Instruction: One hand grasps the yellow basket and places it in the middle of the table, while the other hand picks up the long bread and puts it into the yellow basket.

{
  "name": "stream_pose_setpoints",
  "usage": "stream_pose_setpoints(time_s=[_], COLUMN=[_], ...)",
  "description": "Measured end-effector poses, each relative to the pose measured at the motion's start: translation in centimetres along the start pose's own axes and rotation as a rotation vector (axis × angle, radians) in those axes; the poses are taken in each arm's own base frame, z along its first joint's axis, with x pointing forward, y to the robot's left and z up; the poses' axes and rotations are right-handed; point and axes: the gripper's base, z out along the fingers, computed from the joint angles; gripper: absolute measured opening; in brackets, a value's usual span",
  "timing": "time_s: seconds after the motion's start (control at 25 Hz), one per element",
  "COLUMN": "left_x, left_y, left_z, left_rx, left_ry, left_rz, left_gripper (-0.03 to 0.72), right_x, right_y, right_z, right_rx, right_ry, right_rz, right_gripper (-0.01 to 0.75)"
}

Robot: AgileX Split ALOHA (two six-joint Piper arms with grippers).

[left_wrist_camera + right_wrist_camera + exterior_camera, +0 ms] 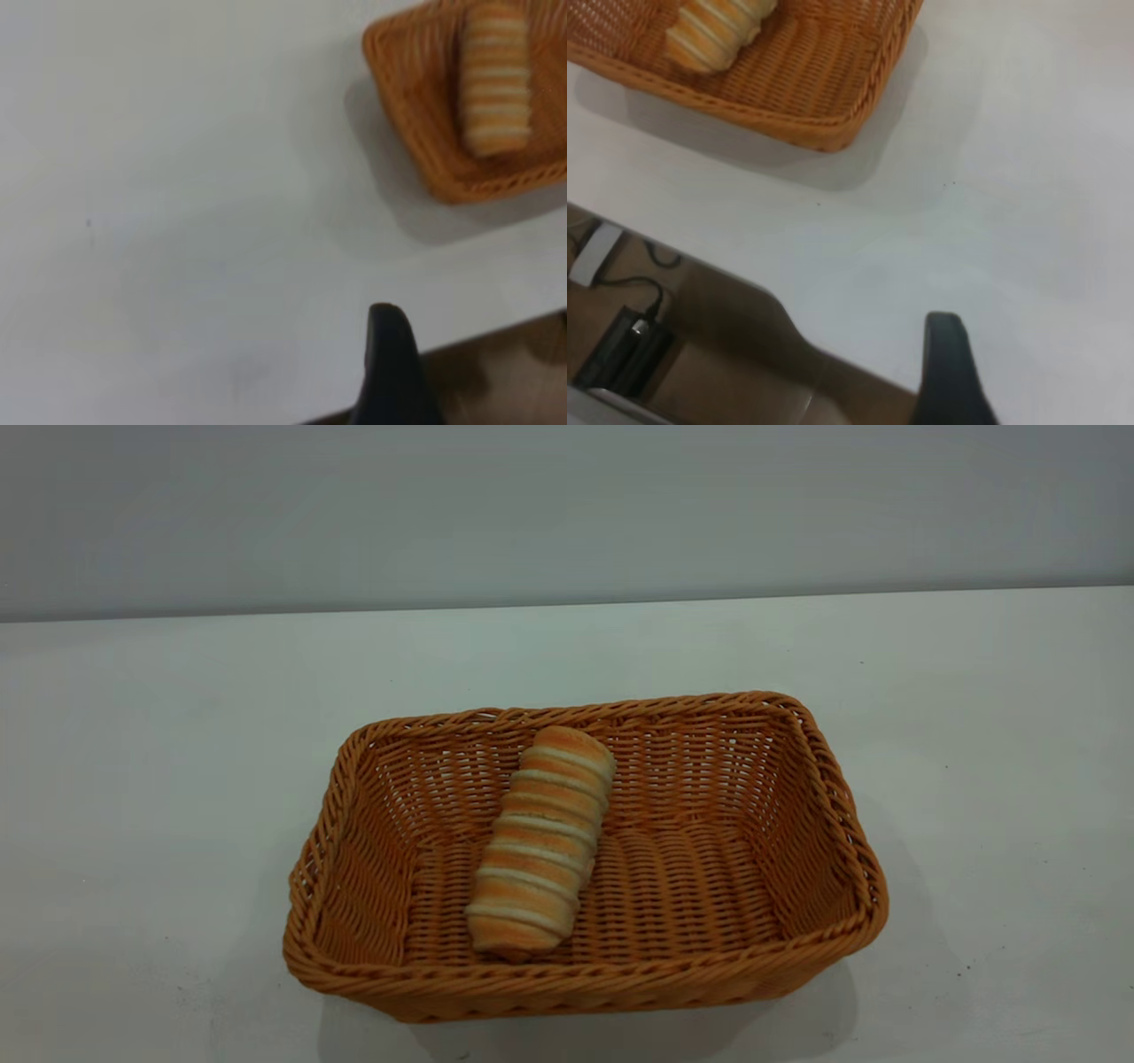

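Exterior view shows the yellow basket (797,850) standing near the middle of the table (159,779), its long sides running across the picture and its braided rim unbroken all round; the long bread (540,841) lies inside it on the woven floor, left of the basket's centre, one rounded end tilted up against the far wall and the other resting close to the near wall; bare white tabletop spreads wide on both sides of the basket and behind it up to the grey wall, while the near rim sits close to the lower border of that view; neither arm appears there. Left wrist view shows one black fingertip of the left gripper (390,363) over the table's edge, well apart from the basket (416,106), with a broad stretch of bare table between them; whether that gripper is released or clenched I cannot tell. Right wrist view shows the right gripper (946,372) likewise as a single dark fingertip by the table's edge, well clear of the basket's corner (833,106); its state cannot be told either.
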Motion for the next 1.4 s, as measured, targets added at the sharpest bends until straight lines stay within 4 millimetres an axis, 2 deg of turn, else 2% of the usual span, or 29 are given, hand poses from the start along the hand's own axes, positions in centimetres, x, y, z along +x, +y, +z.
stream_pose_setpoints(time_s=[0.24, 0.4, 1.4], left_x=[2.1, 2.6, 2.9], left_y=[0.8, 1.1, 1.1], left_z=[2.2, 2.9, 3.2], left_rx=[-0.062, -0.082, -0.082], left_ry=[0.108, 0.124, 0.135], left_rz=[-0.023, -0.042, -0.056], left_gripper=[0.554, 0.554, 0.554], right_x=[0.5, 0.5, 0.5], right_y=[-0.2, -0.2, -0.2], right_z=[0.5, 0.5, 0.5], right_rx=[0.015, 0.018, 0.017], right_ry=[0.03, 0.031, 0.032], right_rz=[-0.007, -0.007, -0.007], right_gripper=[0.51, 0.51, 0.509])
